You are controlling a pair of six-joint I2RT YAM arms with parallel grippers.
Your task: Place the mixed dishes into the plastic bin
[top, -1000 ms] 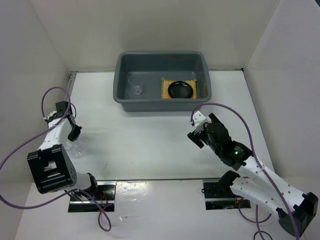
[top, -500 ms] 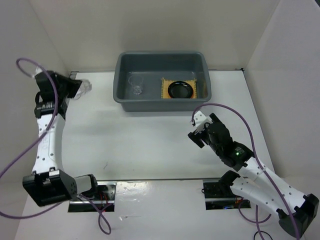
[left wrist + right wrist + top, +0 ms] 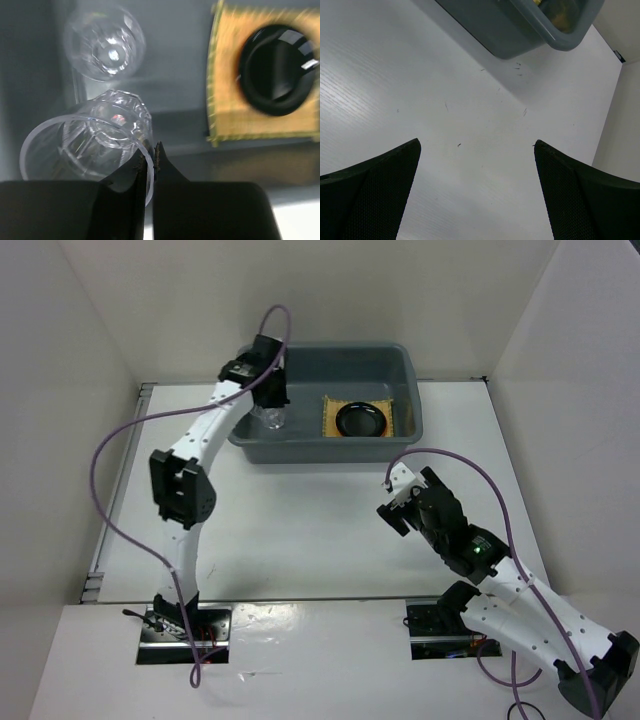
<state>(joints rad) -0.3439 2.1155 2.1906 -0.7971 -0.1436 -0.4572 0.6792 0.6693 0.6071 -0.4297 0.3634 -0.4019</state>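
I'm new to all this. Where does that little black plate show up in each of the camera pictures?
Top external: black plate on the yellow mat, right half of the grey bin.
Left wrist: plate upper right, blurred, on the mat.
Right wrist: plate not in view.
Shared landmark: the grey bin, in all three views.

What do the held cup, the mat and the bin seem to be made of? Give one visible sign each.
Held cup: clear glass or hard plastic, see-through with bright glints. Mat: probably woven bamboo or straw, matte yellow, frayed-looking edges. Bin: likely moulded plastic, smooth grey, rounded corners.
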